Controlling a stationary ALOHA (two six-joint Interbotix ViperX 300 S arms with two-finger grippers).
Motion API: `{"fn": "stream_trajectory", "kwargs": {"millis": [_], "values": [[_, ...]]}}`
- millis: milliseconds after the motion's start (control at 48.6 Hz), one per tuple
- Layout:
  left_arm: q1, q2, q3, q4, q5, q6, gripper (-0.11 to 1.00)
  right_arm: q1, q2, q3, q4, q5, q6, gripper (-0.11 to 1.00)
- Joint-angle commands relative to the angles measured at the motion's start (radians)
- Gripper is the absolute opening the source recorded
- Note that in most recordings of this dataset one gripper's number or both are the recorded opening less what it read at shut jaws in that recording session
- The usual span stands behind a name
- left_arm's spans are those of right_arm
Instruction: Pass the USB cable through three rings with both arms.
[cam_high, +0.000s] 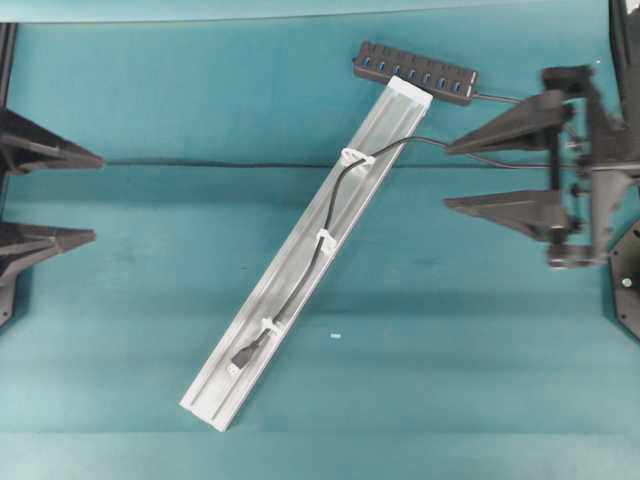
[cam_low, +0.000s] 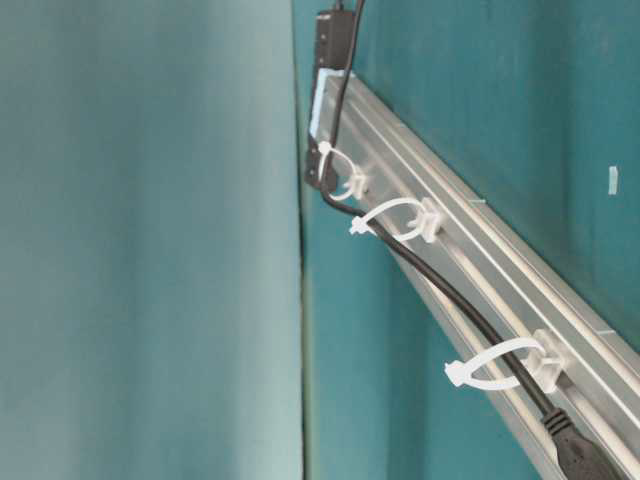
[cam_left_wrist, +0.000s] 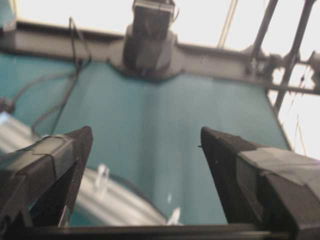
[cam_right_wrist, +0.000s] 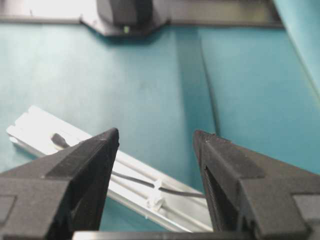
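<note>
USB cable (cam_high: 318, 250) threaded through all three rings (cam_high: 326, 239) on rail (cam_high: 250, 365); left gripper (cam_high: 90, 197) and right gripper (cam_high: 447, 176) spread, empty, clear of rail; withdraw without snagging cord.

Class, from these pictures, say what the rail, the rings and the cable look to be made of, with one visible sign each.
Rail: probably aluminium; silver, matt, with straight lengthwise grooves.
Rings: likely plastic; whitish, translucent thin loops.
Cable: apparently rubber or plastic sheathing; black, smooth, slightly glossy, bending freely.
</note>
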Motion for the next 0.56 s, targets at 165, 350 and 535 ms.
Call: {"fn": "stream_trajectory", "kwargs": {"millis": [165, 350, 535], "values": [[0.067, -0.054, -0.015, 0.003, 0.072, 0.011, 0.96, -0.002, -0.138, 0.084, -0.002, 0.037, 0.069, 0.67], [0.107, -0.117, -0.011, 0.003, 0.077, 0.02, 0.95, -0.002, -0.261, 0.158, 0.0, 0.014, 0.077, 0.67], [0.107, -0.147, -0.006, 0.003, 0.095, 0.034, 0.93, -0.002, -0.325, 0.193, 0.002, 0.008, 0.089, 0.67]]}}
